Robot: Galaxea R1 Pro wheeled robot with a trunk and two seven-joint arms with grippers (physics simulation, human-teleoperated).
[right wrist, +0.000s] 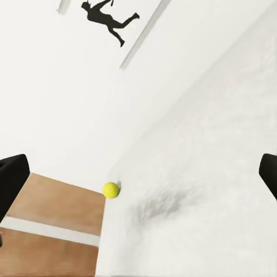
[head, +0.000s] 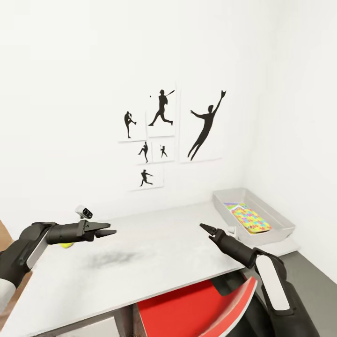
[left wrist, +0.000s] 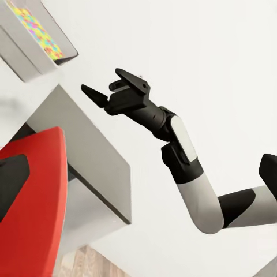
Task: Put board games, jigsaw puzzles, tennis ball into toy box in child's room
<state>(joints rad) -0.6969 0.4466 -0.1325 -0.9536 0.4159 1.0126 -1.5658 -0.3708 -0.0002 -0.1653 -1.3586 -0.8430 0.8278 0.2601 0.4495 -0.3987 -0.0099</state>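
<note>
bright, even light is washing the plain white walls (head: 70,93) almost flat, with no glare showing anywhere. a soft, smudgy grey shadow is lying on the long pale mottled desk top (head: 154,252). everything is rendering crisp, though the wrist views are tilting sharply and stretching lines near their edges.

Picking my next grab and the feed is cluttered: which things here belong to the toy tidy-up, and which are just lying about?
Job:
- tennis ball, at the table's edge behind the left pincer
- toy box, on the table by the wall
- jigsaw puzzle, already in the box

Lying about:
- red chair, tucked under the table
- sports silhouette pictures
</note>
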